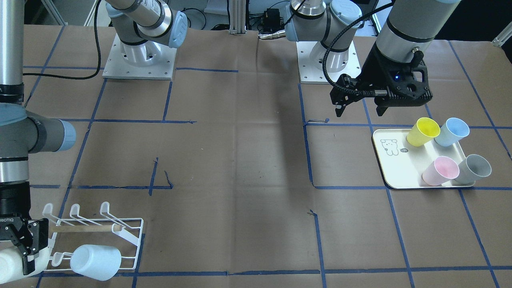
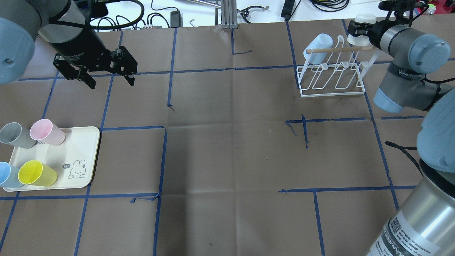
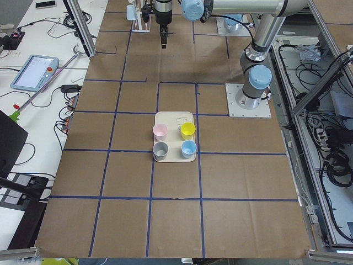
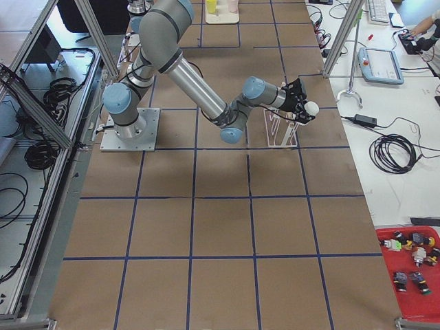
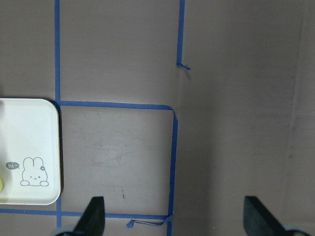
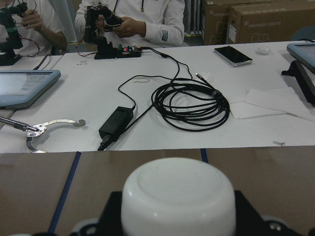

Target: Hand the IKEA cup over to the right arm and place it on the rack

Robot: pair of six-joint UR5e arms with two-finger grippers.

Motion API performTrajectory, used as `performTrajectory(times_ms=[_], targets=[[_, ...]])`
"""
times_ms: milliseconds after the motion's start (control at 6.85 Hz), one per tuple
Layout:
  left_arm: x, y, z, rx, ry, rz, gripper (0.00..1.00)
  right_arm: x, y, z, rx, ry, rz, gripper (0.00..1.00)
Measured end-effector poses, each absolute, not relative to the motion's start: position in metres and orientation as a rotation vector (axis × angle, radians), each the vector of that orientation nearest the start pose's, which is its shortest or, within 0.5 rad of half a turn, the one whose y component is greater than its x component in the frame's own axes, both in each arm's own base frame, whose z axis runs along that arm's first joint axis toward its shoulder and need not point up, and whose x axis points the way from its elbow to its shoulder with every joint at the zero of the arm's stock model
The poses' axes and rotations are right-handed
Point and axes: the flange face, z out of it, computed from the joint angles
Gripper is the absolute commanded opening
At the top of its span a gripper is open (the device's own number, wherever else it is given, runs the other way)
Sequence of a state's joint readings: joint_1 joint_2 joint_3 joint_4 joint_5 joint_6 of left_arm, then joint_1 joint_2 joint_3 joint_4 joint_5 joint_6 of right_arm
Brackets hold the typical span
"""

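My right gripper [image 2: 358,29] is opening around a white cup [image 2: 364,19] on its side at the far right end of the white wire rack [image 2: 334,83], close to the wooden dowel [image 2: 337,49]. The front-facing view shows this gripper [image 1: 24,256] with the cup [image 1: 10,264] beside the rack [image 1: 132,240]. The right wrist view shows the cup's base [image 6: 178,201] between the fingers. A pale blue cup [image 2: 318,44] hangs on a prong at the rack's other end. My left gripper [image 2: 111,83] is open and empty above the table, behind the tray.
A cream tray [image 2: 83,142] with a rabbit drawing holds a yellow cup [image 2: 37,173], a blue cup [image 2: 7,175], a pink cup [image 2: 47,132] and a grey cup [image 2: 16,135] at the left. Beyond the table's far edge are cables and people at a white bench.
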State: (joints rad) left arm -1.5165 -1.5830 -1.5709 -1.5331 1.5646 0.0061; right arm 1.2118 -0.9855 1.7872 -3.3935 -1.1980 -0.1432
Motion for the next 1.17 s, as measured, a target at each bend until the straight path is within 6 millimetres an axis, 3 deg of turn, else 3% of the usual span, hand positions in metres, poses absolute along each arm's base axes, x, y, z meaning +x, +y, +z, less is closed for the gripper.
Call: performTrajectory(times_ms=[292, 584, 876, 1167], targets=[[-0.107, -0.506, 0.486, -0.076, 3.146, -0.041, 0.99, -0.066, -0.658, 0.274, 0.011, 2.649, -1.552, 1.00], [-0.107, -0.506, 0.486, -0.075, 3.146, -0.041, 0.99, -0.066, -0.660, 0.298, 0.009, 2.633, -1.599, 1.00], [-0.108, -0.506, 0.487, -0.074, 3.146, -0.042, 0.99, -0.060, -0.660, 0.352, 0.011, 2.648, -1.555, 1.00], [-0.109, -0.505, 0.487, -0.075, 3.146, -0.043, 0.99, -0.033, -0.655, 0.408, 0.011, 2.711, -1.309, 1.00]])
